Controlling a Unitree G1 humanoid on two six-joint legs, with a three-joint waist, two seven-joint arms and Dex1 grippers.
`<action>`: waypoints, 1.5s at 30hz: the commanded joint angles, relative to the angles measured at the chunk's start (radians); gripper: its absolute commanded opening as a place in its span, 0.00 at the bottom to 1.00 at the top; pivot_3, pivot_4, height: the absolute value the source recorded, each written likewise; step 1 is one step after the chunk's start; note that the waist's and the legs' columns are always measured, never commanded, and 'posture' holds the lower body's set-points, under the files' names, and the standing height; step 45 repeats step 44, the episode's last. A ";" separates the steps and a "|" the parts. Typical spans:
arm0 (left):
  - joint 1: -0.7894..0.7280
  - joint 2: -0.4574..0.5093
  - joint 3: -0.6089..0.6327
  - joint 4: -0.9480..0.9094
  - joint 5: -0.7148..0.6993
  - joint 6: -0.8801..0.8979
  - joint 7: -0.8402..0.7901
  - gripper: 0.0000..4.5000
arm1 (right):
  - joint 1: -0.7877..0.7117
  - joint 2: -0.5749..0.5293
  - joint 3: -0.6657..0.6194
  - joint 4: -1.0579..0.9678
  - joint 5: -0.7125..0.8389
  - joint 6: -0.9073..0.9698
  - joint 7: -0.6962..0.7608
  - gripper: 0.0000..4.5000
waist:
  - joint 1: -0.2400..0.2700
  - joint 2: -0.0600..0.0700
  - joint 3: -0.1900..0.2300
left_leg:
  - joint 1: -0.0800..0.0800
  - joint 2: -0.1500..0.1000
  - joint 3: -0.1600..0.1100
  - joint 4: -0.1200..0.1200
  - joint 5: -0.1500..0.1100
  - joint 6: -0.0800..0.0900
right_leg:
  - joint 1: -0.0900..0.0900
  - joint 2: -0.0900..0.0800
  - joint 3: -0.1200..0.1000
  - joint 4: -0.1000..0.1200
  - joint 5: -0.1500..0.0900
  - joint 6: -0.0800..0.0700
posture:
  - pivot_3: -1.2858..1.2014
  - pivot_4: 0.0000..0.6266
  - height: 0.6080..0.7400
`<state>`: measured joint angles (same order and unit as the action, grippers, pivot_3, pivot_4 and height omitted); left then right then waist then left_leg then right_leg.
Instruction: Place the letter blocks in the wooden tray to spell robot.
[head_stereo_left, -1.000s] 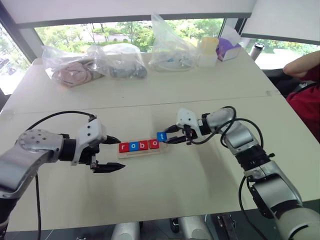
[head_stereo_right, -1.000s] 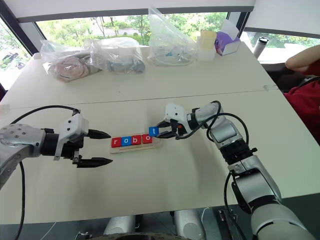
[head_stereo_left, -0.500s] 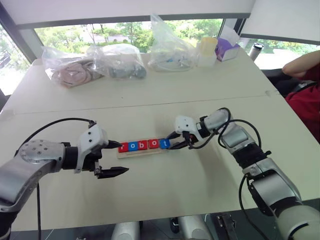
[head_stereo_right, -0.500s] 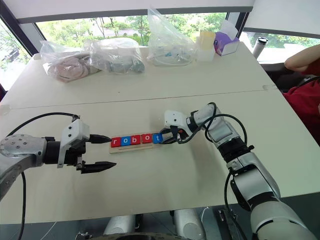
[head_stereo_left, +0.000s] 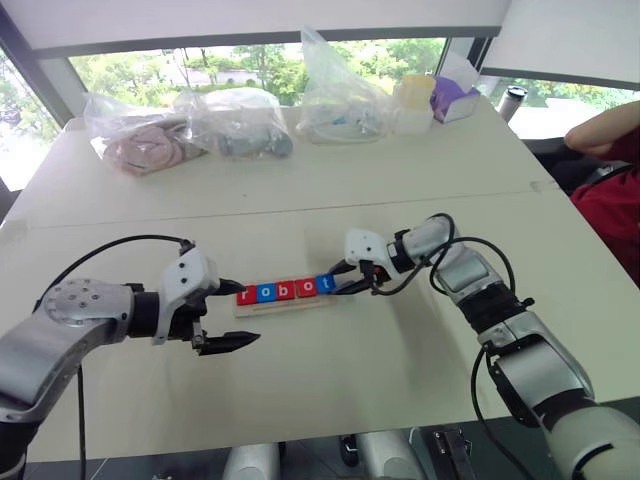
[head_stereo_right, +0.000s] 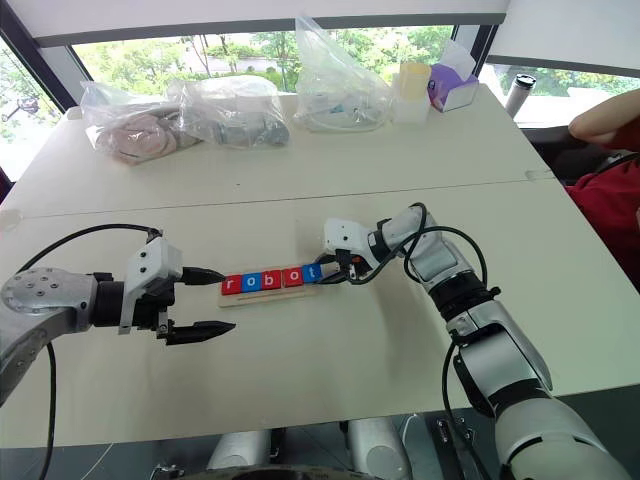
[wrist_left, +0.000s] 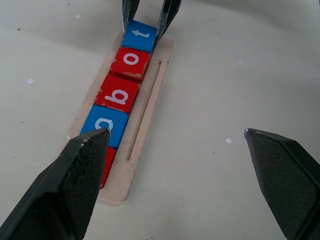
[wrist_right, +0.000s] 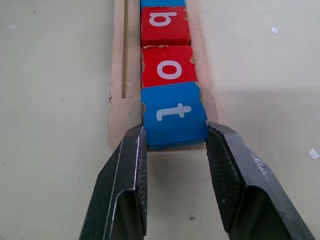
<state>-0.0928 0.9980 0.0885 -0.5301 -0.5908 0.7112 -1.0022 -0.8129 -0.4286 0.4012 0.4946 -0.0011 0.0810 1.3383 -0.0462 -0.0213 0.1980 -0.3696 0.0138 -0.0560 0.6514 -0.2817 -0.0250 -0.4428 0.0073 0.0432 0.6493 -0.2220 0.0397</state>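
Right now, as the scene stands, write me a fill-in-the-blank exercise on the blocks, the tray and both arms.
1. The right gripper is shut on the blue block marked ____.
2. The block right beside it in the wooden tray is coloured ____.
3. The left gripper has its jaws ____, with nothing held.
4. Read in order, the five blocks in the tray spell ____.

Missing words: t; red; open; robot
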 joint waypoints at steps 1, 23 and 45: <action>-0.018 -0.008 0.000 -0.008 0.002 -0.015 0.000 1.00 | -0.016 0.025 0.000 -0.023 -0.002 0.001 -0.004 0.25 | 0.000 0.000 0.000 | 0.000 0.000 0.000 0.000 0.000 0.000 | 0.000 0.000 0.000 0.000 0.000 0.000 | 0.52 0.24 1.00; -0.046 -0.018 -0.020 0.023 0.028 -0.024 -0.001 1.00 | -0.051 0.069 -0.095 -0.039 0.050 0.095 -0.077 0.99 | 0.001 0.000 0.000 | 0.000 0.000 0.000 0.000 0.000 -0.001 | 0.000 0.000 0.000 0.000 0.000 0.000 | 0.52 0.24 1.00; 0.381 -0.123 0.465 -0.001 -0.036 0.025 0.082 1.00 | 0.617 -0.192 -0.537 -1.095 0.449 0.911 -0.415 0.99 | 0.002 0.000 0.000 | 0.000 0.001 -0.002 -0.002 0.000 -0.001 | 0.000 -0.001 0.000 -0.001 -0.006 0.001 | 0.52 0.24 1.00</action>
